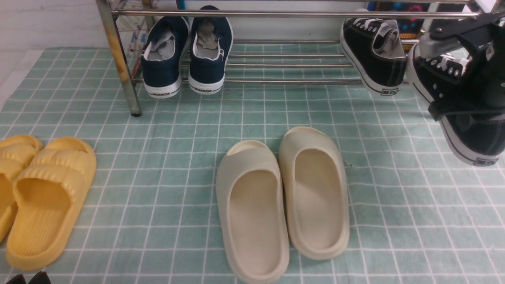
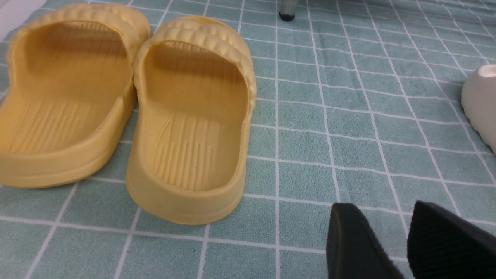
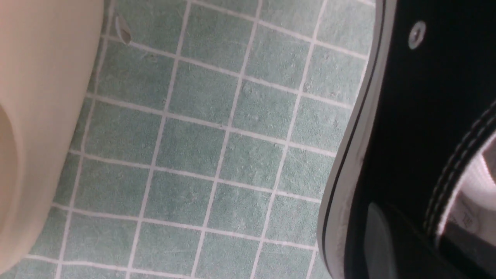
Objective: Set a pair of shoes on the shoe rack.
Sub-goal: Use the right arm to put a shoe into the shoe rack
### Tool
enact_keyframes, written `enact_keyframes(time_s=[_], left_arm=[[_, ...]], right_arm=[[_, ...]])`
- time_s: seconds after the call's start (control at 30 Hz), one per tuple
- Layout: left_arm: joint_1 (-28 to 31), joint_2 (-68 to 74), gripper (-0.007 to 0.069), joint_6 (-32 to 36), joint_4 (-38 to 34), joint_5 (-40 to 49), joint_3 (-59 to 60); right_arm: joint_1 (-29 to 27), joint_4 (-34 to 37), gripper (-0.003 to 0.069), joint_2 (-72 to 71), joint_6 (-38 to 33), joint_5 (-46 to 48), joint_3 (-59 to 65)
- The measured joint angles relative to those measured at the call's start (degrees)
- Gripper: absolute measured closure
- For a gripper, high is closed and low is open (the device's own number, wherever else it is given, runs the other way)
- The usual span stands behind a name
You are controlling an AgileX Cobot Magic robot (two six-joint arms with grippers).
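Front view: the right pincer [image 1: 469, 108] grips one black sneaker [image 1: 473, 138], held tilted above the surface [image 1: 177, 130] just beside the right end of the shoe rack [image 1: 284, 14]. The other black sneaker [image 1: 371, 51] lies on its lower bars. Left wrist view: the left pincer [image 2: 387, 232] hovers low near the yellow slides [image 2: 190, 116], its fingers apart and empty.

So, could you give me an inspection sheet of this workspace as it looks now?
Surface: green checked mat, flat.
Job's things: one black sneaker on the shoe rack, lower bars; the other sneaker held in the air to its right.
Clutter: navy shoes on the rack; cream slides and yellow slides on the mat.
Grippers: right gripper shut on the other sneaker; left gripper open, empty, near the mat.
Cables: nothing seen.
Surroundings: white wall behind the rack.
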Motion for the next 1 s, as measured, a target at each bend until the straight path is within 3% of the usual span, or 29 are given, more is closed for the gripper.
enact_keyframes(time_s=[0.17, 0.43, 1.0], left_arm=[[0.0, 0.0, 0.0387, 0.0, 0.0, 0.0, 0.0], [0.0, 0.0, 0.0387, 0.0, 0.0, 0.0, 0.0], [0.0, 0.0, 0.0387, 0.0, 0.0, 0.0, 0.0]], right_arm=[[-1.2, 1.2, 0.0642, 4.0, -2.3, 1.6, -7.3], [-7.0, 9.9, 0.0642, 11.4, -8.0, 5.7, -17.4], [-7.9, 10.6, 0.0642, 25.8, -10.3, 5.7, -34.5]])
